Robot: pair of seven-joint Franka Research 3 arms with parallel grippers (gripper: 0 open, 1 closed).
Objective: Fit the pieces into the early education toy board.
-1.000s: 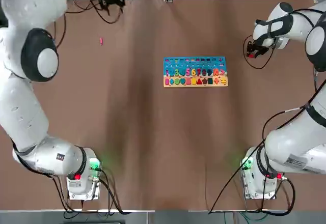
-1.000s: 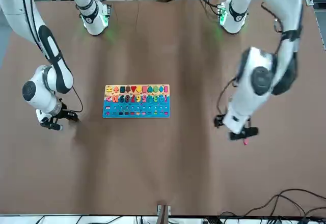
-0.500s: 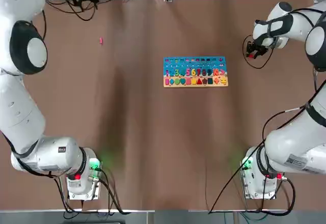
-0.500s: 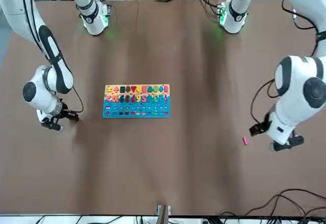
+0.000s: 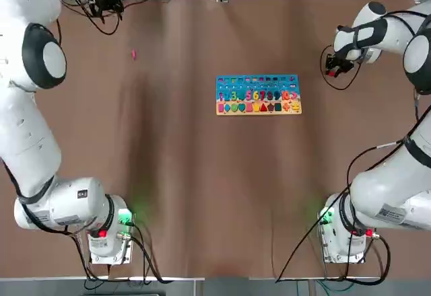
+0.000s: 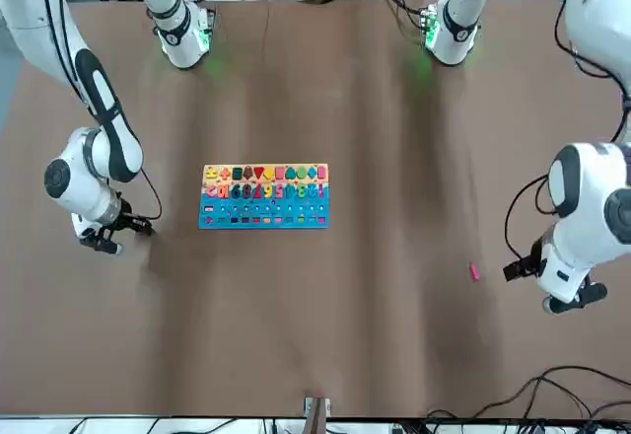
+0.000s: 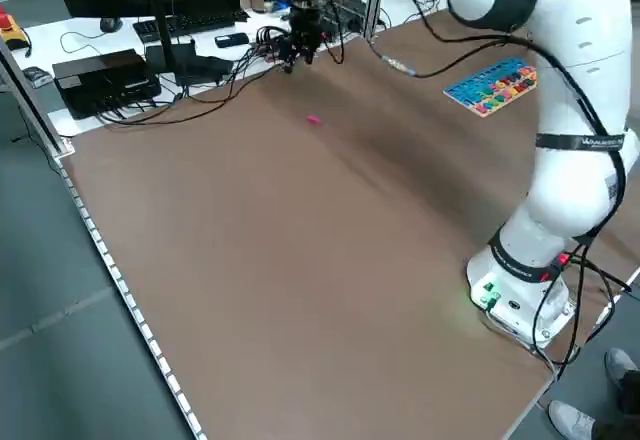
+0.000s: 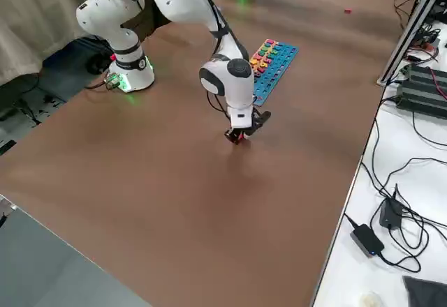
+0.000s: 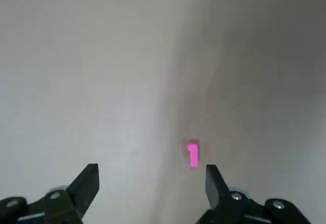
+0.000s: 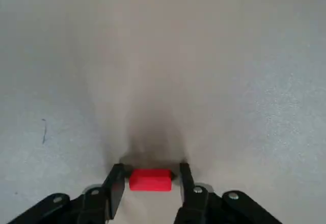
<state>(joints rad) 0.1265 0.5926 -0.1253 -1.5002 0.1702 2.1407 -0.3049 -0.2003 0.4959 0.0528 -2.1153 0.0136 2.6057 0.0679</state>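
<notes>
Although most recesses of the early education toy board [image 5: 258,95] appear filled, the task looks unfinished, since at least two pieces remain off it. The table [image 5: 202,195] is bare around the board, which lies flat at mid-table toward the far side, well apart from both grippers. The right gripper [image 10: 148,179] hovers low over the table to the board's right, fingers closed onto a red piece [image 10: 150,179] held between them. The left gripper [image 9: 151,183] is raised near the far-left edge, fingers spread wide and holding nothing. A pink piece [image 9: 192,154], shaped like a "1", lies loose on the table below it, nearer one finger. Cables [image 7: 215,85] and electronics crowd the bench beyond the table's far edge, close to the left gripper. Nothing stands between either piece and the board.
</notes>
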